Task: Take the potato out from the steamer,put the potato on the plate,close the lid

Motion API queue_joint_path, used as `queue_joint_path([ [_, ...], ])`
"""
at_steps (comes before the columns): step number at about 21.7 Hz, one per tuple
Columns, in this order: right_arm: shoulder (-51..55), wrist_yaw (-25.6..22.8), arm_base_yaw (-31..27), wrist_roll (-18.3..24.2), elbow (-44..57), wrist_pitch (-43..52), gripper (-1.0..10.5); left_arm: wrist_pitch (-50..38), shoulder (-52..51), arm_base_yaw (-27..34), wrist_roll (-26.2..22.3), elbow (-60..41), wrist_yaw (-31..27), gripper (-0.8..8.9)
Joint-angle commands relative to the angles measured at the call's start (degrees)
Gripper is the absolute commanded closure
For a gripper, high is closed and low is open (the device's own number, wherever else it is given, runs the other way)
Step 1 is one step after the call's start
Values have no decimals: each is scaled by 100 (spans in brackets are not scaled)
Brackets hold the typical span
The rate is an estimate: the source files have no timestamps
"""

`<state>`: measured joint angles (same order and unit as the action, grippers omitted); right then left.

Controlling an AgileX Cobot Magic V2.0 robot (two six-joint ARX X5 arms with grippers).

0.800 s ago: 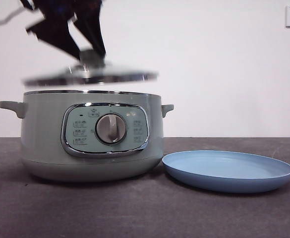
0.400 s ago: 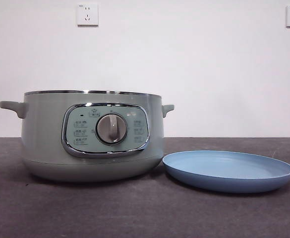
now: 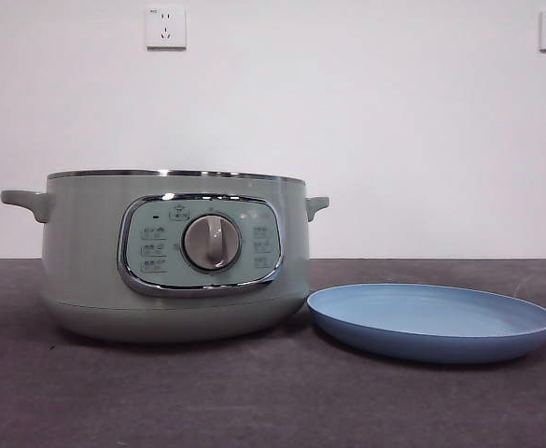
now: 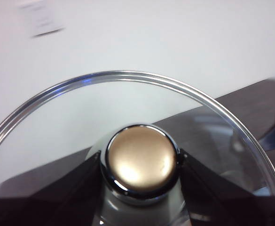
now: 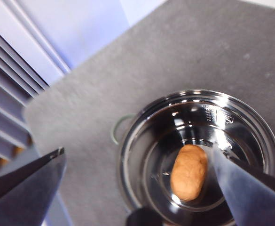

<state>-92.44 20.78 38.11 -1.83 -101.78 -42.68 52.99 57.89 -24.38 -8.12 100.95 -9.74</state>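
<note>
The sage-green steamer (image 3: 175,257) stands uncovered at the left of the table in the front view, with the light-blue plate (image 3: 431,320) lying just to its right. Neither gripper shows in that view. In the left wrist view my left gripper (image 4: 142,162) is shut on the knob of the glass lid (image 4: 128,84), held up in the air. From high above, the right wrist view looks into the steamer's shiny bowl (image 5: 146,141), where the orange-brown potato (image 5: 189,172) lies on the bottom. My right gripper (image 5: 142,169) is open, well above the pot.
Two wall sockets (image 3: 165,27) sit on the white wall behind. Dark table surface (image 3: 273,401) stretches in front of the pot and plate. The table's edge and a slatted wall (image 5: 10,84) show in the right wrist view.
The lid, held by the dark gripper just above the pot a second ago, has been lifted out of the front view. The pot and plate stay put.
</note>
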Motion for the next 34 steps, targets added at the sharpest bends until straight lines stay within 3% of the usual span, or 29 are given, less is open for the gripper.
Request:
queue_joint_path([
  [1, -629, -472, 225, 391, -540, -280, 321, -2, -302, 11, -273, 72, -514, 822],
  [7, -1851, -988, 374, 551, -1602, -748, 321, 492, -855, 11, -262, 74, -678, 821],
  [11, -2671, -1051, 376, 553, -2046, -772, 321, 693, -1134, 11, -243, 74, -673, 822],
  [15, -3165, -1091, 485, 590, -2065, -793, 322, 820, -1130, 11, -240, 74, -673, 822],
  [19, -3434, -1685, 684, 791, -2065, -986, 322, 824, -1126, 11, -227, 74, -673, 821],
  [24, -3840, -1683, 743, 791, -2065, -1165, 338, 846, -1126, 11, -214, 74, -669, 822],
  [27, -4011, -1703, 726, 791, -2065, -1274, 519, 933, -1126, 11, -214, 74, -669, 822],
  [28, -4011, -1843, 763, 793, -2065, -1244, 626, 966, -1126, 9, -214, 74, -669, 821],
  [30, -4009, -1993, 780, 890, -2065, -1285, 953, 966, -1121, 9, -214, 74, -669, 821],
  [34, -3829, -2096, 780, 938, -2065, -1427, 959, 968, -1121, 9, -214, 74, -660, 821],
])
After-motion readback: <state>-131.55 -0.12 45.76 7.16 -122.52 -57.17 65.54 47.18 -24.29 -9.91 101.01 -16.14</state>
